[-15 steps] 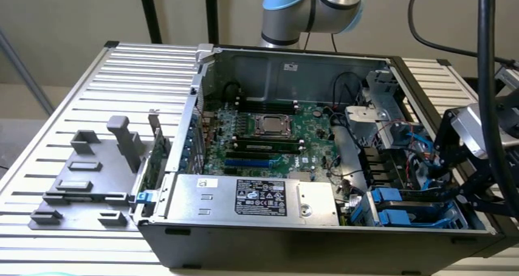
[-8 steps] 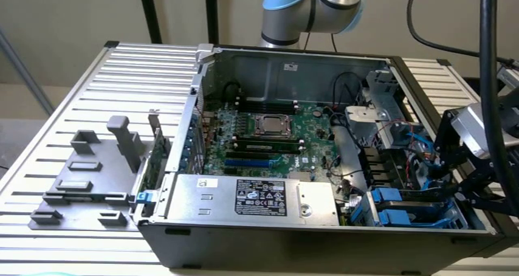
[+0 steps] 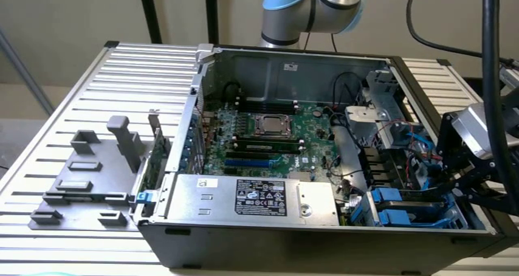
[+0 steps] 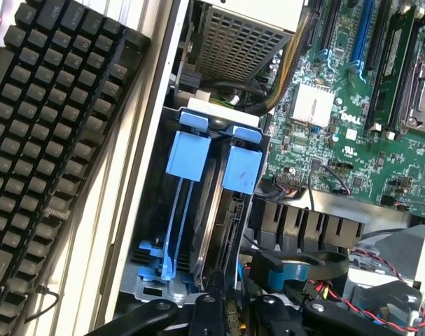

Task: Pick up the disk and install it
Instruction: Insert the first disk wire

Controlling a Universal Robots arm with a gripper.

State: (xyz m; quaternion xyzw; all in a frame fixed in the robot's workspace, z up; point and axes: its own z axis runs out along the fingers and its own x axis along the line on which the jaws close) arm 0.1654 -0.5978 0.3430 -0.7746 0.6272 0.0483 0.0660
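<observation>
— Blue plastic at the near corner of the case [image 3: 324,242]. Is that the disk [image 4: 209,217]?

— Its carrier, yes. The disk stands on edge inside the drive cage [image 4: 148,231], blue tabs uppermost, just beside the power-supply box [image 3: 251,197]. A keyboard [image 4: 51,140] lies on the table [image 3: 48,239] outside that wall.

— And the claw?

— The gripper [image 3: 456,177] hangs directly over the cage, down close to the disk's upper edge. It is narrow, but whether it is clamped on the disk, I cannot tell. The contact is hidden behind its own dark linkage.

— So how far along are we?

— Late, I'd judge. The pick-up looks done, since the disk is already in the cage and not out on the table. The grey fixture [image 3: 89,172] at the exterior view's left, well apart from the cage, holds nothing. What I can't confirm is whether the disk is pushed fully home and latched.

— Anything behind it in the way?

— No. The motherboard [image 3: 268,136] lies flat beyond, cables bunched near the cage, and the arm [image 3: 312,8] comes in from behind the far wall.
</observation>
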